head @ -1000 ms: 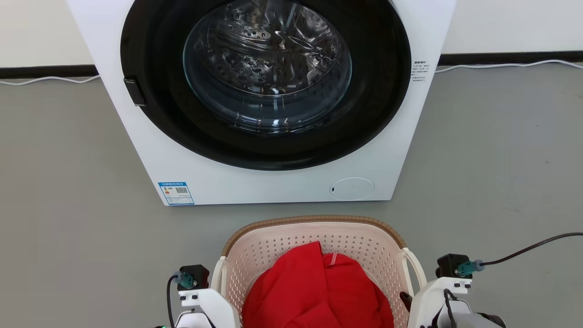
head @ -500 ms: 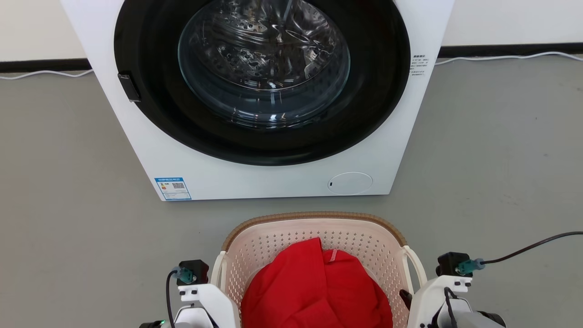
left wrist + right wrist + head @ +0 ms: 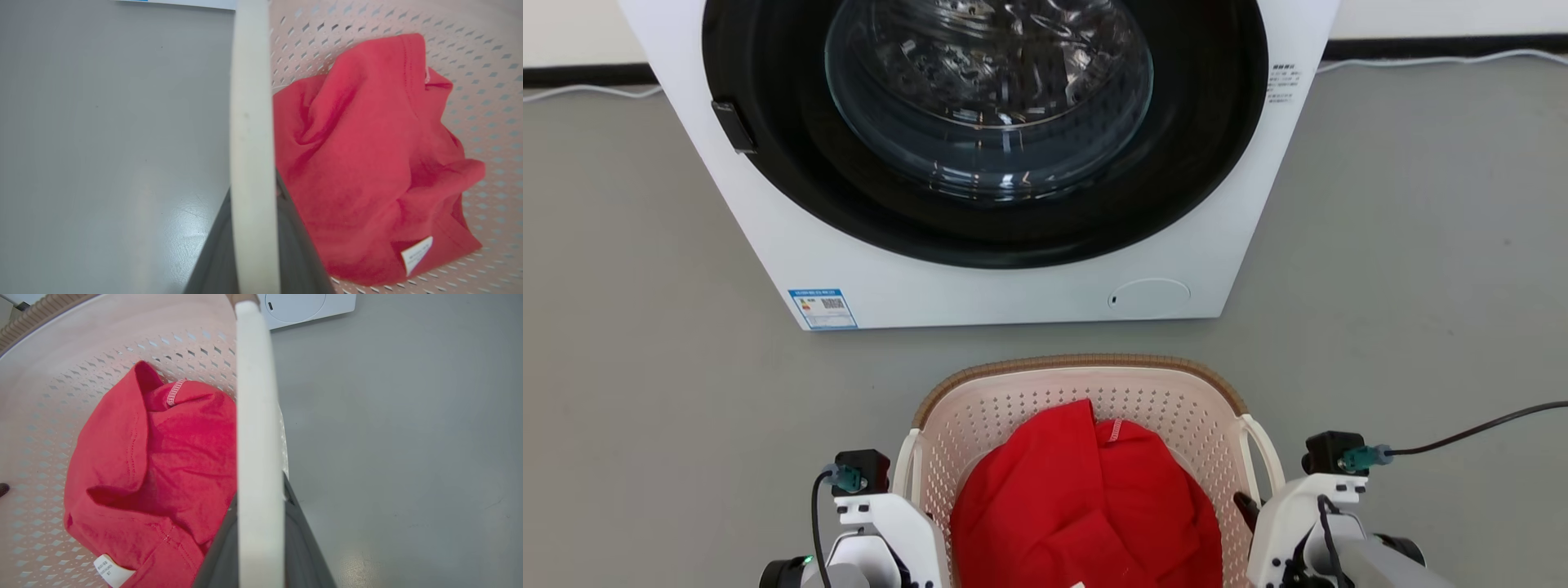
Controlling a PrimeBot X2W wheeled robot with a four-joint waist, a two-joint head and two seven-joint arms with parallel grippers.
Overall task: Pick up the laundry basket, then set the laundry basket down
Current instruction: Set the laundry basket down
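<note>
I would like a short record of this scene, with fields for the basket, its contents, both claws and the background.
basket: cream laundry basket with brown rim, in front of the washing machine
contents: red garment with a white label
left claw: closed on the left handle
right claw: closed on the right handle
background: washing machine is white, front-loading; grey floor

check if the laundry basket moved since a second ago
Cannot tell. The laundry basket and washing machine both sit higher in the head view, so the camera moved; the gap between them looks only slightly wider.
</note>
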